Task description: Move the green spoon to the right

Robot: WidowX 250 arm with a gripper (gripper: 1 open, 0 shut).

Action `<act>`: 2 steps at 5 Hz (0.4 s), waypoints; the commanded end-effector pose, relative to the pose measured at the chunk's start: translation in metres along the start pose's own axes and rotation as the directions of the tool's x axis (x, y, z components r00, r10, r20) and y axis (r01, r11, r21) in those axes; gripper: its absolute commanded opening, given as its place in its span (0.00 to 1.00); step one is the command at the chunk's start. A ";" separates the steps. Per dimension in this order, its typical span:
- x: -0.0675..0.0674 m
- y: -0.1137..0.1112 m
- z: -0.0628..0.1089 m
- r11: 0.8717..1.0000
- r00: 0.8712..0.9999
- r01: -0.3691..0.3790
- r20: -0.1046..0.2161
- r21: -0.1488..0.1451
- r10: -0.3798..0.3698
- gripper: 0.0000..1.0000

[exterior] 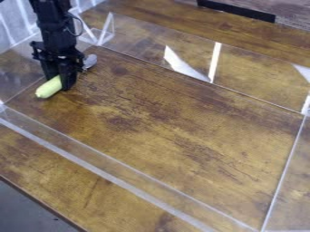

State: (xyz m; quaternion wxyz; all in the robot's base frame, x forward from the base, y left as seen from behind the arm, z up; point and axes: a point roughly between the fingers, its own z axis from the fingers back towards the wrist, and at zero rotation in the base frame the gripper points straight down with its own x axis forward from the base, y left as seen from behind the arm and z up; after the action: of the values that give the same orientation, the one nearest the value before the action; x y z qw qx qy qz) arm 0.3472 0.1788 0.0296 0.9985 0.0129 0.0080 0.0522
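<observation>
The green spoon [49,89] lies at the far left of the wooden table, its yellow-green handle pointing toward the front left and its small silvery bowl [89,62] toward the back right. My black gripper [61,82] points straight down over the middle of the spoon. Its fingers have drawn in against the handle on both sides, low at the table surface. The stretch of handle between the fingers is hidden.
Low clear acrylic walls fence the wooden table top: a front wall [133,177], a left wall [14,68] close to the spoon, and a right wall [288,172]. A clear upright panel [216,62] stands at the back. Bare wood stretches to the right of the spoon.
</observation>
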 end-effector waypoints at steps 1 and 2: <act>0.008 0.016 0.025 1.000 0.998 -0.008 0.056 0.015 0.008 0.00; 0.010 0.021 0.024 1.000 0.999 0.000 0.045 0.003 0.000 0.00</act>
State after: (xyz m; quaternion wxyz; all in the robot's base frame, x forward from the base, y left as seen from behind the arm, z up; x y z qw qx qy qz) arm 0.3505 0.1869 0.0293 0.9989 0.0008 0.0181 0.0430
